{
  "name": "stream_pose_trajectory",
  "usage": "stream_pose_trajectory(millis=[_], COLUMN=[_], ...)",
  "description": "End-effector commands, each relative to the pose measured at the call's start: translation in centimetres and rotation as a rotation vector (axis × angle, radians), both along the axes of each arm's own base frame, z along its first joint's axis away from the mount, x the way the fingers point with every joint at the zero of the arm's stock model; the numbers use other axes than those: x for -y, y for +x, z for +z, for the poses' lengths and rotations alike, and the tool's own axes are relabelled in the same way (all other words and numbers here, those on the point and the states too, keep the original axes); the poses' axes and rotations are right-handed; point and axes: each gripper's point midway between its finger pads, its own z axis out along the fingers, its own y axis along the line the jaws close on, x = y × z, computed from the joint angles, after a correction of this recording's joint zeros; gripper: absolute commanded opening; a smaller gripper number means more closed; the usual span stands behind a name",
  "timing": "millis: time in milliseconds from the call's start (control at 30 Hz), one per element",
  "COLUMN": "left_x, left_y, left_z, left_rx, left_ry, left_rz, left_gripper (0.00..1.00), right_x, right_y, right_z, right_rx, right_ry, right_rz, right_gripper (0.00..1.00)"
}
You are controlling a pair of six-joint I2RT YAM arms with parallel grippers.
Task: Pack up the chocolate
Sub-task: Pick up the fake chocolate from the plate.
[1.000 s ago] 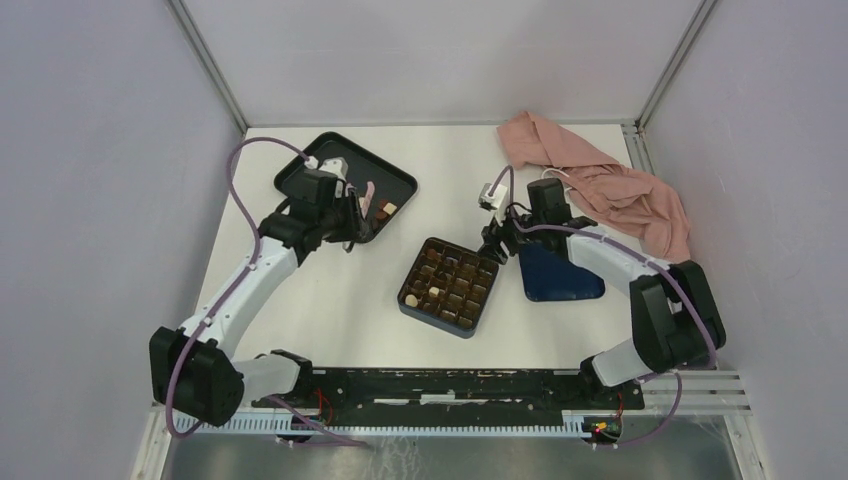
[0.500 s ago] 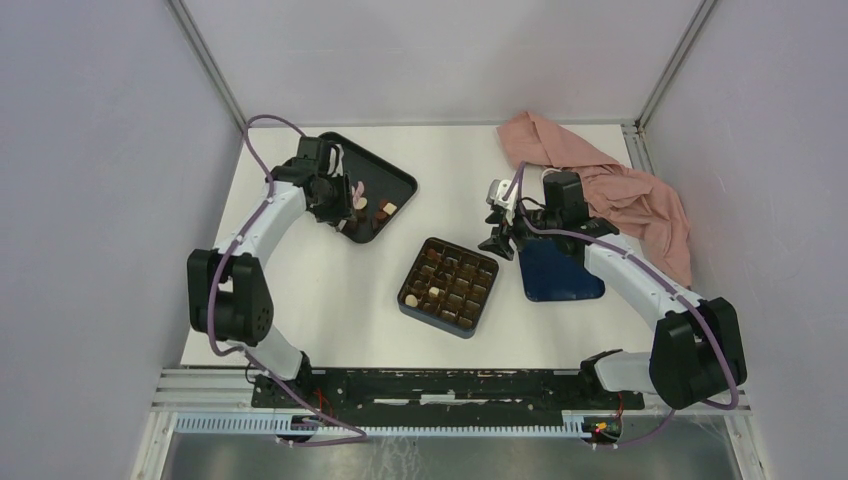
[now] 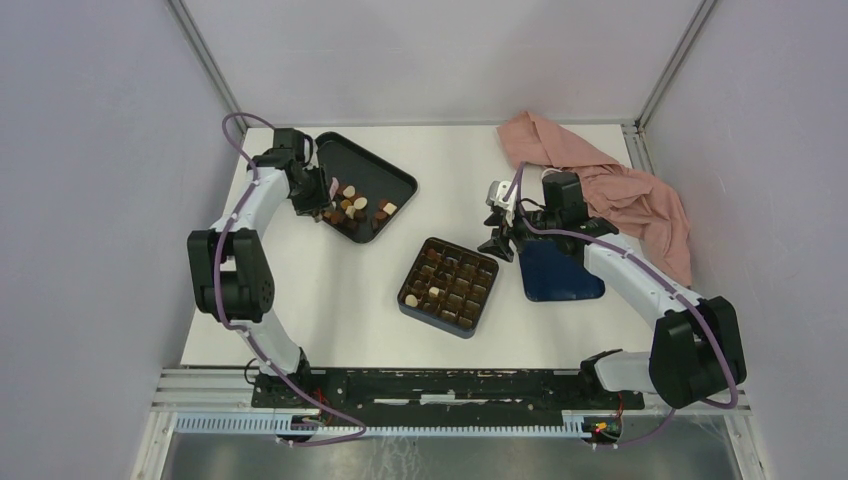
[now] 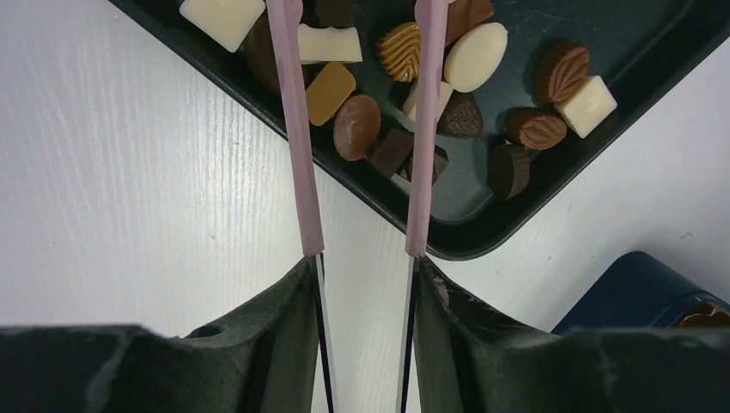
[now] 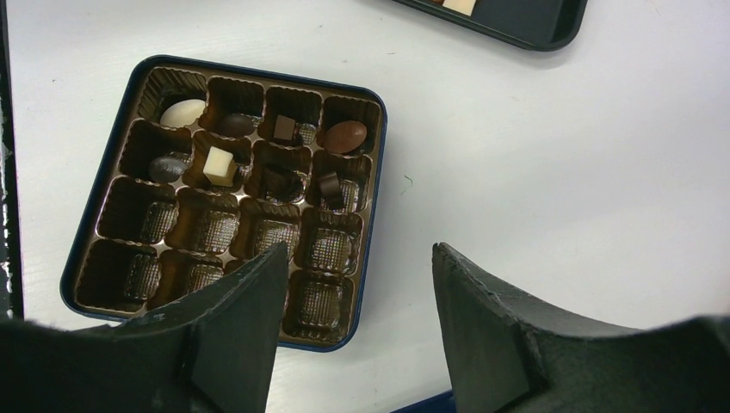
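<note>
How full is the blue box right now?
Half full: in the right wrist view the blue box holds chocolate in its two far rows; the two near rows look empty.

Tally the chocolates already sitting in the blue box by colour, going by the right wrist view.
Chocolates in the blue box:
Cream-white: 2
Light brown: 1
Dark brown: 5
Total: 8

Left claw [image 4: 357,34] fingertips cut off at top; black tray [image 5: 516,17] mostly cropped
</note>
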Motion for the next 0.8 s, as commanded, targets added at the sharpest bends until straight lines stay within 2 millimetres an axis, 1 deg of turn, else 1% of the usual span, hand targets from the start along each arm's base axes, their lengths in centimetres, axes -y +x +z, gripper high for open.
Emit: stream_pose_trajectory(millis=[0, 300, 433, 567, 767], left_x=[-0.9, -1.8, -1.1, -0.9, -0.5], left_y=[1.0, 0.2, 0.2, -0.3, -0.8], left_z=[0.8, -0.7, -1.3, -1.8, -1.7], left_rx=[0.033, -0.019, -0.036, -0.061, -0.069], left_ry=[0.055, 0.105, 0.068, 0.056, 0.037], left_rz=[-0.047, -0.044, -0.063, -0.071, -0.076], left_gripper=[0.46, 0.46, 0.45, 0.44, 0.44], right_x=[-0.4, -0.5, -0.5, -0.5, -0.5], right_y=[0.7, 0.6, 0.6, 0.6, 0.7], right_z=[1.4, 1.0, 1.0, 0.9, 0.7], right_rx=[0.041, 0.027, 0.026, 0.024, 0.020], right_ry=[0.022, 0.022, 0.021, 0.020, 0.018], right_rz=[0.020, 0.027, 0.027, 0.028, 0.027], right_gripper=[0.68, 0.67, 0.67, 0.68, 0.67])
